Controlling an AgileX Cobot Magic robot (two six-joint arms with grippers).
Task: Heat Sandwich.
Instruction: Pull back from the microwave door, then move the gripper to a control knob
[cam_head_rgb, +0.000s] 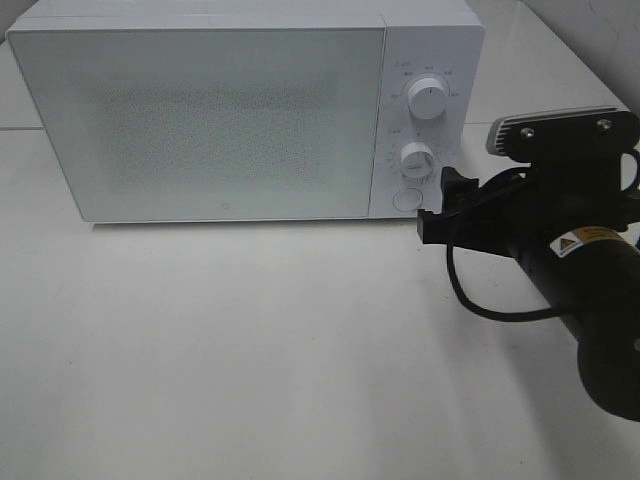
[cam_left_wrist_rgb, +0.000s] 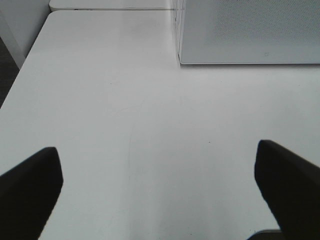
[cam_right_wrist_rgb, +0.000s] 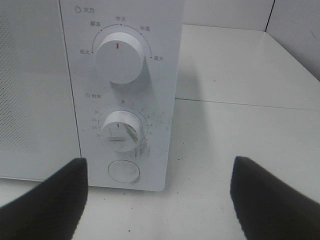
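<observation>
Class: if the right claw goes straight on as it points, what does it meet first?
The right claw likely meets the white microwave's control panel, near its round white button; depth is unclear.

Microwave (cam_head_rgb: 200, 110) — atop table (cam_head_rgb: 250, 380), far side

White microwave (cam_head_rgb: 245, 110) — door shut — on table (cam_head_rgb: 250, 350)

On the microwave panel (cam_right_wrist_rgb: 165, 100), 火力 heads the upper knob (cam_right_wrist_rgb: 119, 57), ringed by 低火, 中火, 中高 and 高火, the lower knob (cam_right_wrist_rgb: 122, 130) has 0 on top and small numbers 35, 30, 25, 20 beside it, and the right arm (cam_head_rgb: 600, 320) bears a yellow warning-triangle label (cam_head_rgb: 585, 241), its print unreadable.
</observation>
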